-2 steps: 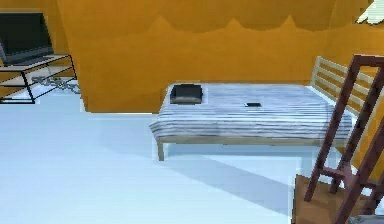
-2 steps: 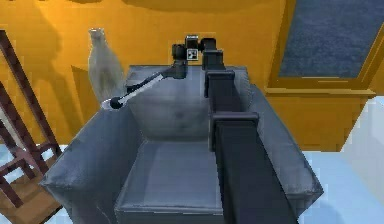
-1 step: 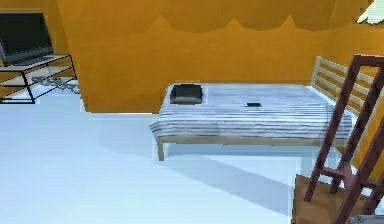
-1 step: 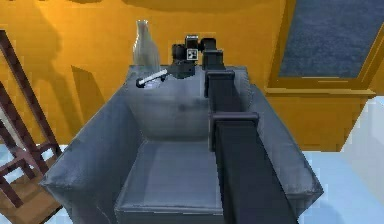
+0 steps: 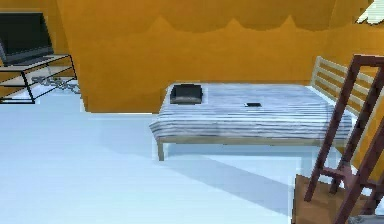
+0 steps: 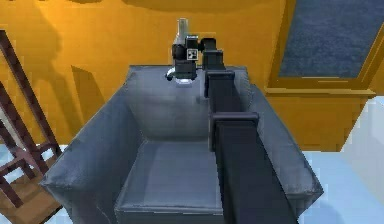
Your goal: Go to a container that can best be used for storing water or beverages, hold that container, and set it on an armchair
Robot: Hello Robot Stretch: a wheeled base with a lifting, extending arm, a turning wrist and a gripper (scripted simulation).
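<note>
A grey armchair [image 6: 160,150] takes up the middle of the arm side view, its seat and backrest facing me. The dark arm bar [image 6: 240,150] rises over its right armrest. At the bar's far end sits the gripper [image 6: 184,66], over the top of the backrest. A small pale upright thing [image 6: 183,28], shaped like a bottle, sticks up at the gripper against the orange wall. I cannot tell whether the gripper holds it.
A bed with a striped cover [image 5: 250,115] stands ahead, with a dark flat thing [image 5: 186,94] and a small dark item [image 5: 254,104] on it. A TV on a stand [image 5: 28,55] is far left. A reddish wooden frame [image 5: 345,140] [image 6: 20,130] stands close by.
</note>
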